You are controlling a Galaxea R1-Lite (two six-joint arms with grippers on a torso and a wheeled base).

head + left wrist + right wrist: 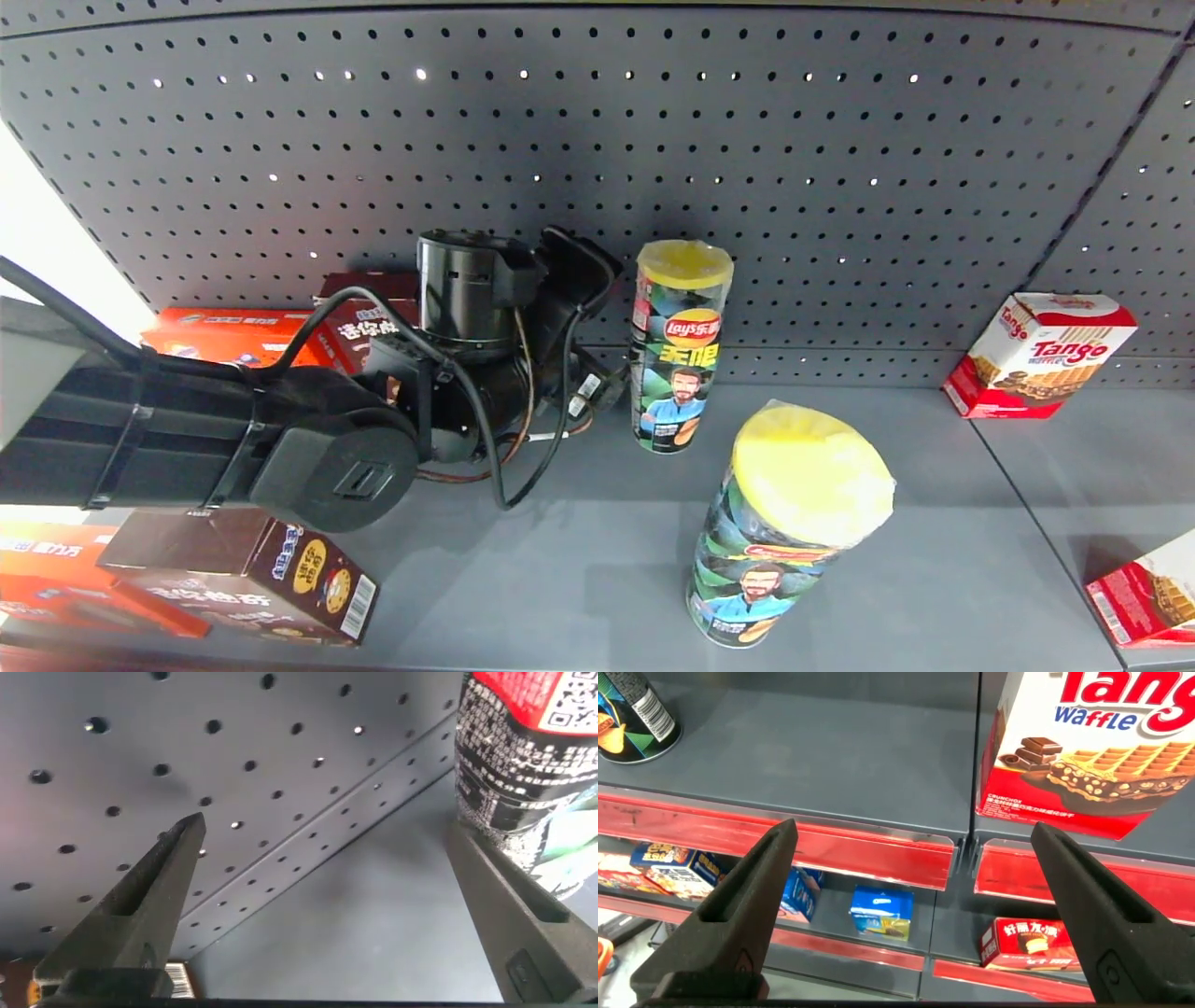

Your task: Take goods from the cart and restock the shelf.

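Nearest my head camera is the front can [794, 541], upright with its yellow lid on, and I place everything from it. It stands on the grey shelf [579, 560], whose pegboard [597, 140] rises behind it. Left of the front can, at the shelf's lip, lies a brown biscuit box [252, 583] with my left arm passing above it. Far right of the front can and back by the pegboard leans a wafer box [1041, 355]. A second wafer box [1144, 593] sits right of it, near the lip. Behind the front can and a little left stands the back can [680, 359], also upright.

Left of that back can is my left gripper [327, 826], fingers spread wide with nothing between them. One fingertip is right at the can's side, and I cannot tell if it touches. My right gripper [915, 831] hangs out before the shelf's lip, right of the front can and lower, likewise spread and empty.

The can looks placed, so pulling out is my worry. A tall, narrow can tips easily. A sideways drift of that finger could topple it into the front can. Loose cables [523, 448] trailing on the shelf might snag. My arm could also sweep the biscuit box off the lip.
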